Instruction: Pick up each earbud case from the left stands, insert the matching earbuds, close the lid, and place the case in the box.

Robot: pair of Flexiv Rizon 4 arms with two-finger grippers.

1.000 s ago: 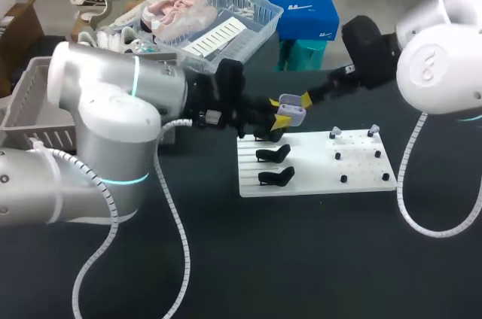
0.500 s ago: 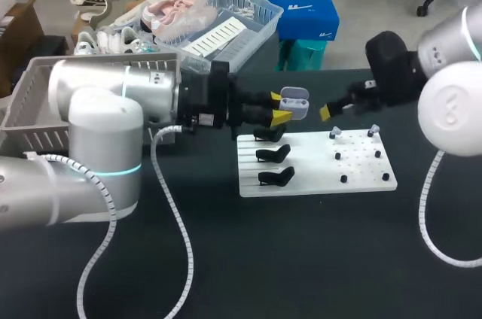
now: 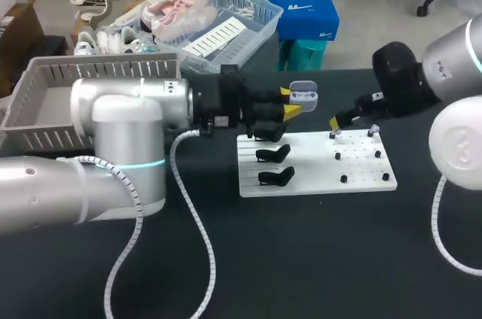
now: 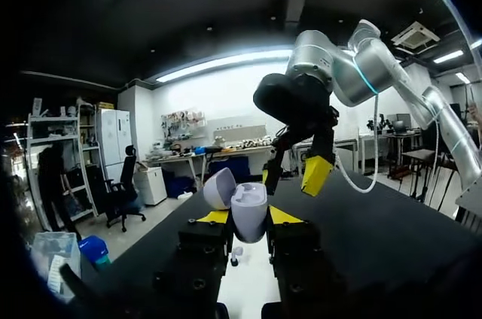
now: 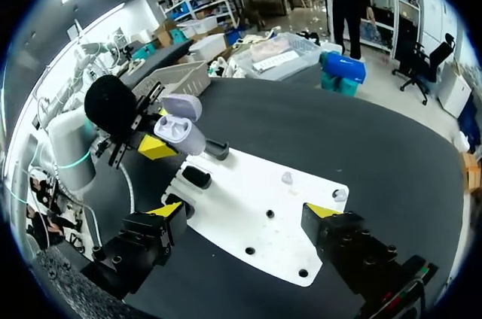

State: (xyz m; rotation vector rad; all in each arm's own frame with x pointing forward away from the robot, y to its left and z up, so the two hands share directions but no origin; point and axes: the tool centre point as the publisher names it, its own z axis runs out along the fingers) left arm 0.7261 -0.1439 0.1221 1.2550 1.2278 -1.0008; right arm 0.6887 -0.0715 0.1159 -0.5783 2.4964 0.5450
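A pale lavender earbud case (image 3: 302, 95) with its lid swung open is held above the far left corner of the white board (image 3: 316, 176); my left gripper (image 3: 291, 108) is shut on its body. In the left wrist view the case (image 4: 249, 212) sits upright between the yellow tips, lid (image 4: 219, 188) tipped back. My right gripper (image 3: 337, 120) hangs open to the right of the case, apart from it. From the right wrist view, that gripper (image 5: 244, 211) spans wide over the board (image 5: 260, 217), with the case (image 5: 181, 132) ahead of it. Two earbuds (image 3: 335, 133) (image 3: 373, 130) stand on pegs at the board's far right.
Three black stands (image 3: 273, 155) occupy the board's left side, bare pegs (image 3: 343, 179) its right. A grey slatted basket (image 3: 45, 101) stands at the table's far left. Dark table surface lies open in front of the board.
My right gripper has drawn back to the right, away from the case. My left gripper has carried the open case slightly right and up.
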